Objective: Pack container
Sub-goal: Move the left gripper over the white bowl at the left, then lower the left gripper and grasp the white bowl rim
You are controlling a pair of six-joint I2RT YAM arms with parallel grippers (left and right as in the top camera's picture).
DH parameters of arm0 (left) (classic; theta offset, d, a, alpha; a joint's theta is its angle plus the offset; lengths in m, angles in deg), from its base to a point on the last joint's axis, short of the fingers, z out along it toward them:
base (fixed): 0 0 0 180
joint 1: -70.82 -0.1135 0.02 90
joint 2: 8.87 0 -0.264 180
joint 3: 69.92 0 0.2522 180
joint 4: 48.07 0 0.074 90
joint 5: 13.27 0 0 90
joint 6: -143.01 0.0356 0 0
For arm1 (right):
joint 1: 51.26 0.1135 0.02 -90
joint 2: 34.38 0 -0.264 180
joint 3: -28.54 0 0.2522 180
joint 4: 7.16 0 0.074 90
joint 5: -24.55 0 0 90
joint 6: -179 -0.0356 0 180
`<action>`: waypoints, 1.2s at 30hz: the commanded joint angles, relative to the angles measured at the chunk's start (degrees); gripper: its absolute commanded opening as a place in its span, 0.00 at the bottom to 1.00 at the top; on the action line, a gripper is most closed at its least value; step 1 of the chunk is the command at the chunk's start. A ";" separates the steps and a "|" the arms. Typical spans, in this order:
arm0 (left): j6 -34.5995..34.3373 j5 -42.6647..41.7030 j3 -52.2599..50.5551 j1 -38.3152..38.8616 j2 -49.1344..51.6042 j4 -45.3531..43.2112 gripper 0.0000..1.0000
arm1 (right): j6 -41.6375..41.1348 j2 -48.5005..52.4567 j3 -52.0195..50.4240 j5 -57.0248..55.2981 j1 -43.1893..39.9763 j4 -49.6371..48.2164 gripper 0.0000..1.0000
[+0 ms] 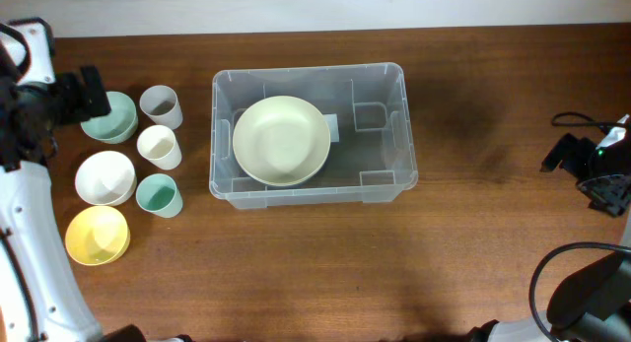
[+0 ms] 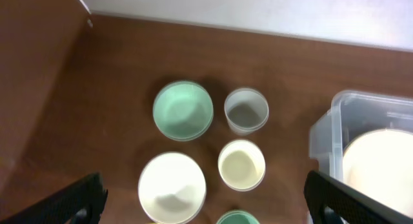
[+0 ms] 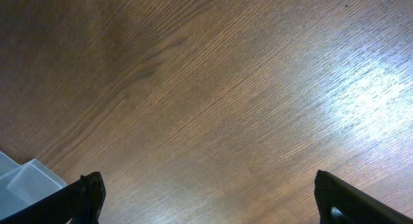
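Jaws stand wide, left jaws and right jaws both empty. Overhead, I see the clear ribbed plastic container (image 1: 385, 150) between them on the wood-grain desk (image 1: 493, 234), with a pale round bowl (image 1: 281, 140) inside. Left wrist: mint bowl (image 2: 182, 110), white bowl (image 2: 171, 187), grey cup (image 2: 246, 110) and cream cup (image 2: 241, 164) sit beneath my left jaws. Right wrist: glossy grain and one container corner.
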 commanded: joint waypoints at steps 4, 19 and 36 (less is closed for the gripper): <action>-12.22 3.39 0.52 -1.01 7.30 5.27 1.00 | 0.39 -0.42 -0.28 0.13 -0.07 -0.15 0.99; -20.17 3.45 0.42 -5.09 20.15 9.25 1.00 | 0.39 -0.42 -0.28 0.13 -0.07 -0.15 0.99; -21.55 5.57 0.20 -15.15 24.94 8.90 1.00 | 0.39 -0.42 -0.28 0.13 -0.07 -0.13 0.99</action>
